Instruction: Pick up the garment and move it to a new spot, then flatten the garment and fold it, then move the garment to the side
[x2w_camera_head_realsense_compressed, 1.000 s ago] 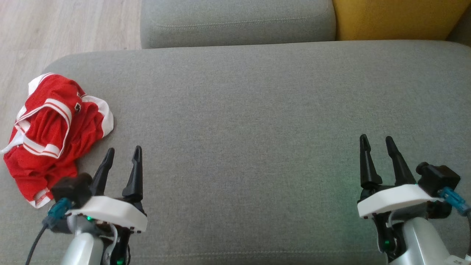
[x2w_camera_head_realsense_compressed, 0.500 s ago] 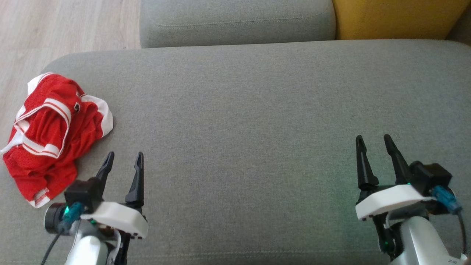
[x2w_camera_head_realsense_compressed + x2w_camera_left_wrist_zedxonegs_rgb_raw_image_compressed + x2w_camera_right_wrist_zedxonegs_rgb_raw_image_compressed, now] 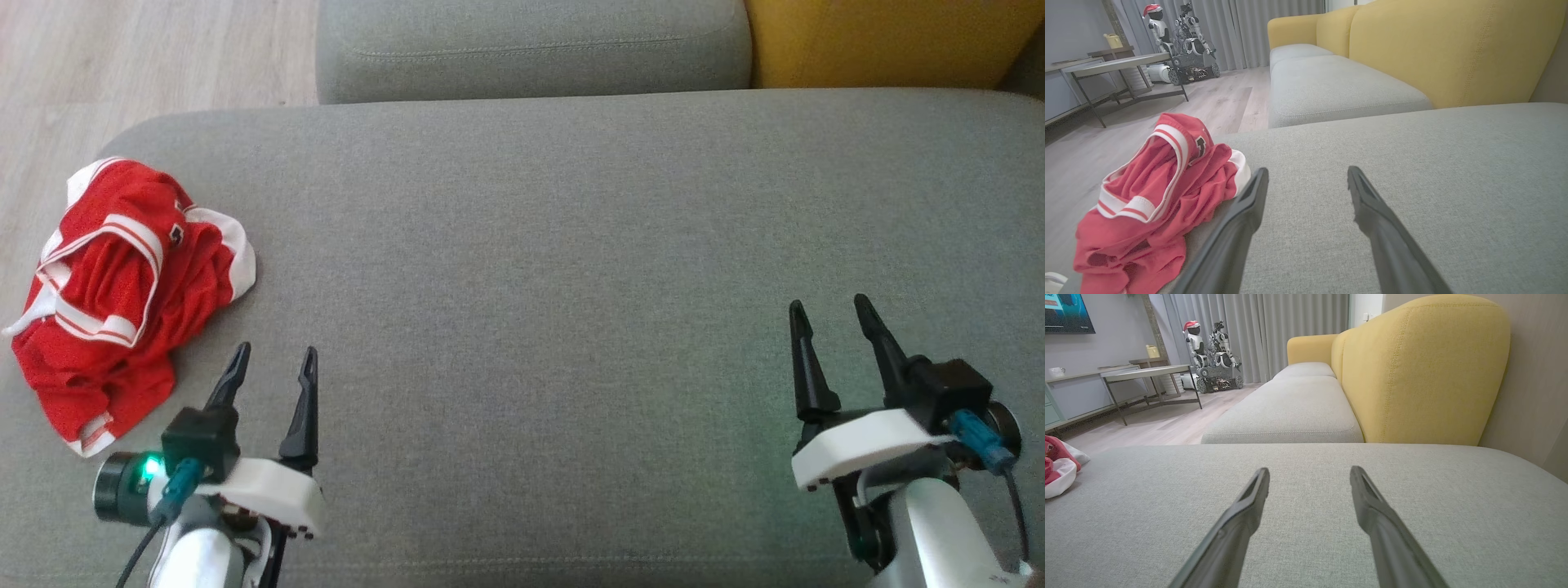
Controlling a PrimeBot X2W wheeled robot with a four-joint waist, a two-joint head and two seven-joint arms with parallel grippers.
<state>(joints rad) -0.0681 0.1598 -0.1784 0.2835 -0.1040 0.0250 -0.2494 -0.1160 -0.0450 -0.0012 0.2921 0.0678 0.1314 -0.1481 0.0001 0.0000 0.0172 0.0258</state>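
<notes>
Since garment (image 3: 122, 302) looks limp, light: pinch its raised white-trimmed fold; left gripper (image 3: 275, 351) and right gripper (image 3: 829, 304) spread, empty.

- garment (image 3: 122, 302): red mesh jersey with white trim and thin red stripes
- crumpled in a loose heap, not flattened, not folded
- lies at left end of grey seat cushion (image 3: 571, 245), by its edge

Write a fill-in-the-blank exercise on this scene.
1. The crumpled garment is mainly ____ with white trim.
2. The left gripper and right gripper both stand ____.
3. The garment lies nearer the ____ gripper.
4. The backrest is ____.
Missing words: red, open, left, yellow.
</notes>
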